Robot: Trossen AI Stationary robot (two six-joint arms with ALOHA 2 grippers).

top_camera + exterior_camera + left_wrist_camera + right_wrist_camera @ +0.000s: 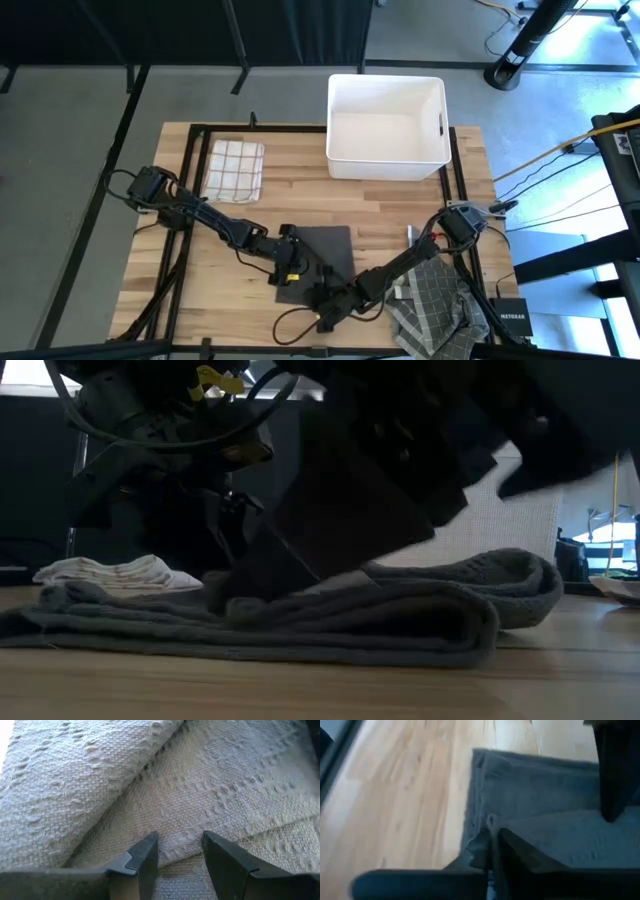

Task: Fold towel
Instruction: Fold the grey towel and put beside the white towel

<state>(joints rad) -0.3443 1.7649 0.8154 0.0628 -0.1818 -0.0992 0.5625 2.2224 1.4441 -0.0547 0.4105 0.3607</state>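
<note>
Pinching the grey towel's (540, 810) edge, right tool (492, 851); left tool (179, 851) part open above weave.

In the low view both arms cover part of the grey towel (400, 610). In the high view the checked cloth pile (440, 320) is cut off by the bottom edge.

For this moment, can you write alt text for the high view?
Seen from above, both dark arms reach onto a dark gray towel at the near edge of a wooden table. A white bin stands at the far side, a folded checked cloth at far left and a gray patterned cloth near right.
</note>
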